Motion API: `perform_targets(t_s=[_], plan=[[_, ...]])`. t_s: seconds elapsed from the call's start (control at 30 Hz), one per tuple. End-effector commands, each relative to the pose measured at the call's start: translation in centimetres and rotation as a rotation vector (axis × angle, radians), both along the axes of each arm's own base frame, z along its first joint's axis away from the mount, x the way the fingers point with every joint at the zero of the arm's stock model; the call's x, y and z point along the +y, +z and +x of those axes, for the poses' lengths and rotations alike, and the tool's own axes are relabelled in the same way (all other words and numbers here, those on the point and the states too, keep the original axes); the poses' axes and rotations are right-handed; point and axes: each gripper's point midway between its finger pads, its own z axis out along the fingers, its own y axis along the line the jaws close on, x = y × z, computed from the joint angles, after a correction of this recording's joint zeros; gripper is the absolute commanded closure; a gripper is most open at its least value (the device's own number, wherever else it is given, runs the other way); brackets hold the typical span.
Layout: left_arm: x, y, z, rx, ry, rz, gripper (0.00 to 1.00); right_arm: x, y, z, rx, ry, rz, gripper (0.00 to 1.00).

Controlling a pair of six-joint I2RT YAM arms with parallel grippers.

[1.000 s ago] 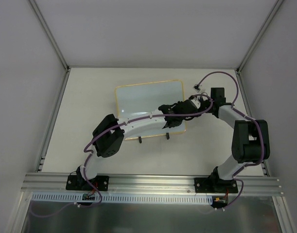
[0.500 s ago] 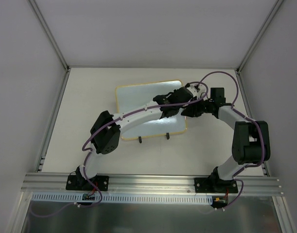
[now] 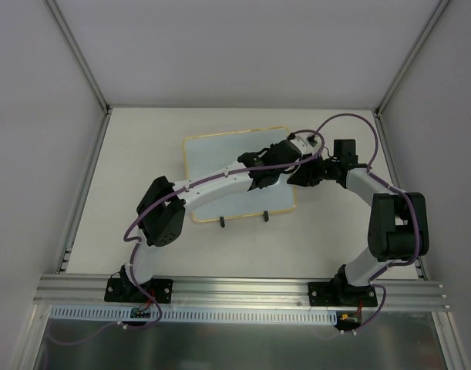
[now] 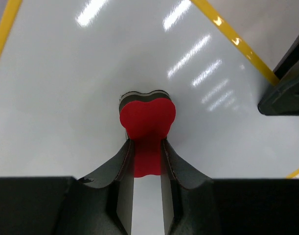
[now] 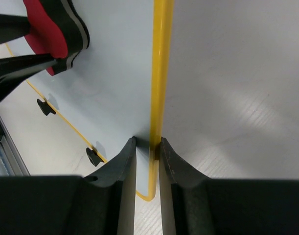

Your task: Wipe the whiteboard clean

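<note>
Left arm, change: since one second ago the left pincer (image 3: 285, 154) has moved from the near right part of the whiteboard (image 3: 220, 154) to its far right part. Over the last half second it has barely shifted, while its elbow has drawn slightly left.
Left pincer, state: clamped on the red eraser (image 4: 147, 117); in the left wrist view the fingers (image 4: 121, 161) grip its narrow stem on both sides.
Red eraser: its dark underside lies against the white face (image 4: 66, 98), inside the yellow frame; the right wrist view shows it (image 5: 51, 29) tilted over the board.
Whiteboard, position: propped at a slant on the tabletop (image 3: 135, 177), at centre, same place and angle as one second ago.
Whiteboard, surface: no writing can be made out in any view; glare streaks only.
Feet: two black feet (image 3: 222, 223) (image 3: 264, 216) jut from the near edge.
Right arm, change: one second ago the pincer sat at the same spot by the right edge; it has not moved since.
Right pincer, state: right pincer (image 5: 147, 144) closed across the yellow frame (image 5: 159, 73), one finger over the board face, the other over the tabletop.
Spacing: the two pincers stand near each other.
</note>
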Motion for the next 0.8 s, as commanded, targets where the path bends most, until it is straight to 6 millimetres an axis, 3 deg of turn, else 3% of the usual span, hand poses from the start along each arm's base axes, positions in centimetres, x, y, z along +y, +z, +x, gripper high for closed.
perform_targets(t_s=[0.0, 0.1, 0.2, 0.57, 0.67, 0.73, 0.77], plan=[[1.4, 1.5, -1.2, 0.049, 0.047, -0.103, 1.00, -0.1, 1.5, 0.4, -0.090, 0.001, -0.029, 0.89], [1.7, 1.9, -2.5, 0.077, 0.057, -0.151, 1.00, -0.1, 1.6, 0.5, -0.090, -0.001, -0.031, 0.81], [2.8, 3.8, -3.2, 0.060, 0.083, -0.201, 1.00, -0.5, 1.7, 0.6, -0.091, -0.012, -0.032, 0.72], [7.1, 8.9, -3.1, -0.032, 0.175, -0.286, 1.00, -2.5, 2.5, 0.7, -0.129, -0.092, -0.075, 0.31], [10.2, 10.7, -2.5, -0.059, 0.240, -0.333, 1.00, -4.1, 3.8, 0.6, -0.155, -0.163, -0.130, 0.25], [13.6, 12.4, -1.4, -0.092, 0.315, -0.379, 1.00, -5.0, 6.0, -0.2, -0.151, -0.209, -0.173, 0.23], [14.7, 12.3, -1.2, -0.080, 0.324, -0.388, 1.00, -5.7, 6.8, -0.2, -0.161, -0.246, -0.201, 0.17]])
